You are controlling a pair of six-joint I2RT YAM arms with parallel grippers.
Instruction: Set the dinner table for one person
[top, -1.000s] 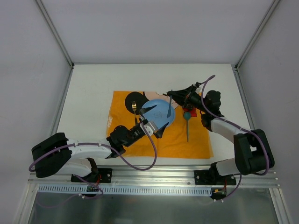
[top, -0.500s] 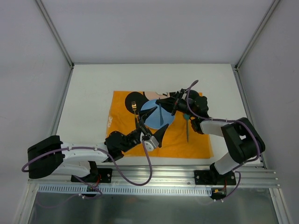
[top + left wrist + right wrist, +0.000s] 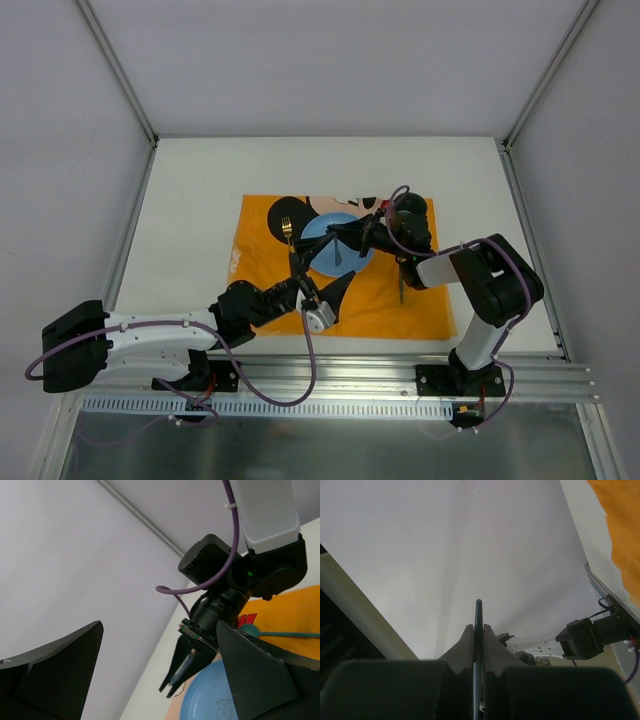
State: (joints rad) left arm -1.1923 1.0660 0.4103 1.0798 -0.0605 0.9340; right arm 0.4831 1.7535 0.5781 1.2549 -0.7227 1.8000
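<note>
Soft, even, bright light fills the overhead view, which is sharp throughout, with only faint shadows on the dinner table (image 3: pixel 200 190). In the left wrist view the left gripper (image 3: pixel 160 630) reads as dark, soft-edged silhouettes (underexposed against pale walls). The right wrist view blurs heavily along its near edge.

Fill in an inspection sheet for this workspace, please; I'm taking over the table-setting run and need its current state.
Surface: white dinner table, with an orange mouse-print placemat lying on it.
Job's things: blue plate on the placemat; gold fork left of it; teal spoon right of it; thin teal utensil, possibly a knife, held over the plate.
Clutter: nothing seen.
Grippers: left gripper open and empty, by the plate's near edge; right gripper shut on the thin teal utensil.
Cables: purple cables loop along both arms.
Surroundings: grey walls; aluminium rail at the near edge.
</note>
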